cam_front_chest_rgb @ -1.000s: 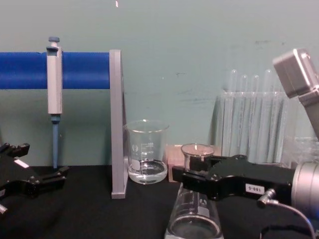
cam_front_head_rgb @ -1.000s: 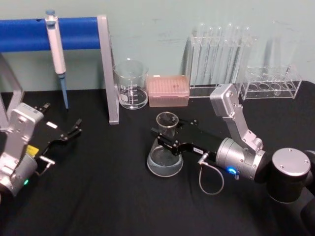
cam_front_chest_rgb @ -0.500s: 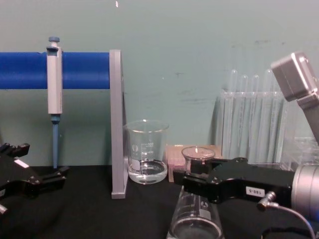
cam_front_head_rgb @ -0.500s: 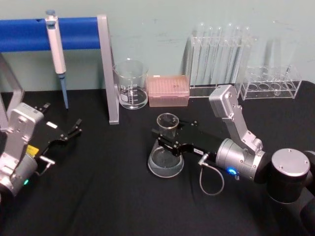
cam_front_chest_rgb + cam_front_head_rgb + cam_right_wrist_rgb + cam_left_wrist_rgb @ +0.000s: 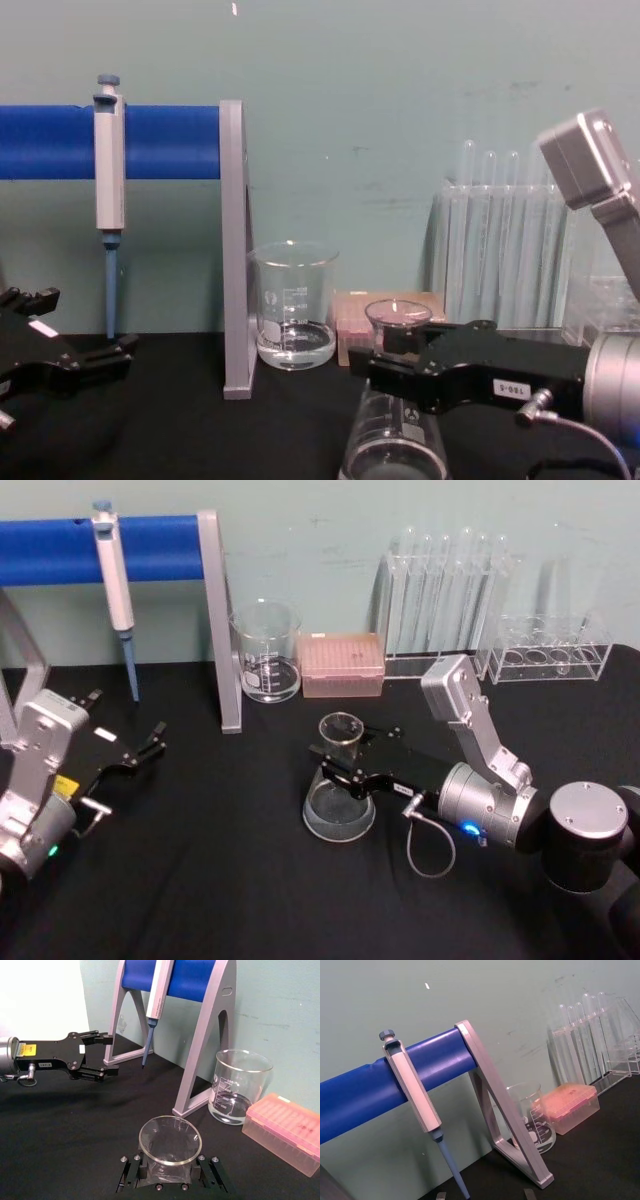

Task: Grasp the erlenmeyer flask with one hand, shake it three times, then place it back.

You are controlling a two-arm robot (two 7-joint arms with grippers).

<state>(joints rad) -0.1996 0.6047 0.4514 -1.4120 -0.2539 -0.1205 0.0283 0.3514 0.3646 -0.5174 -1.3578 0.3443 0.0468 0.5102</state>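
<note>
The erlenmeyer flask (image 5: pixel 338 808) stands upright at the middle of the black table, its wide base low over the cloth. My right gripper (image 5: pixel 345 757) reaches in from the right and is shut on its narrow neck just under the rim. In the chest view the flask (image 5: pixel 390 445) sits low at centre right, with the right gripper (image 5: pixel 400 362) across its neck. In the right wrist view the fingers (image 5: pixel 132 1170) flank the flask's neck below its rim (image 5: pixel 170 1141). My left gripper (image 5: pixel 140 752) rests open at the far left, apart from the flask.
A glass beaker (image 5: pixel 266 655) and a pink tip box (image 5: pixel 343 665) stand behind the flask. Test tubes in a clear rack (image 5: pixel 445 590) and a low clear rack (image 5: pixel 550 650) line the back right. A pipette (image 5: pixel 115 580) hangs on the blue-barred stand (image 5: pixel 215 620) at back left.
The right gripper has lowered the flask a little and shifted it slightly to the right. The left arm has not moved.
</note>
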